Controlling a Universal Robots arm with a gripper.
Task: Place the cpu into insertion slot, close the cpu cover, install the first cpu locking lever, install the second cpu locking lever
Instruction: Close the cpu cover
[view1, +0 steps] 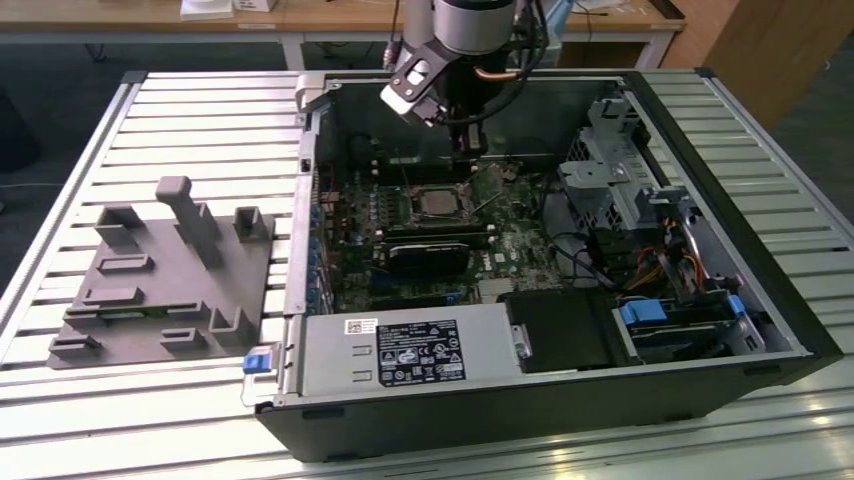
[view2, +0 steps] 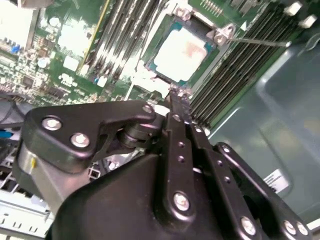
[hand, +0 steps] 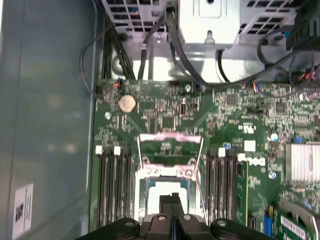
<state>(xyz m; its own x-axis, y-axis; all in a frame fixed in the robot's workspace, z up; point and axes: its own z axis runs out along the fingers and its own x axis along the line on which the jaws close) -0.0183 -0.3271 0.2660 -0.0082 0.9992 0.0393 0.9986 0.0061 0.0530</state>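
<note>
The cpu (view2: 182, 52) lies flat in the insertion slot (view1: 434, 203), silver-grey top up; it is also in the first wrist view (hand: 167, 187). The cpu cover (hand: 170, 136), a thin shiny frame, stands swung up off the slot at its far side. A thin wire lever (view2: 260, 41) sticks out beside the slot. My gripper (view2: 177, 100) hangs just above the slot's edge, its two black fingers pressed together and shut with nothing between them. It also appears in the first wrist view (hand: 172, 200) and in the exterior view (view1: 463, 155).
Long black memory slots (hand: 115, 185) flank the slot on both sides. A black card (view1: 427, 255) lies just in front of it. The case wall (view1: 314, 150), drive cage (view1: 607, 180) and power supply (view1: 400, 350) close the space in. A grey fixture (view1: 160, 275) sits on the table at the exterior view's left.
</note>
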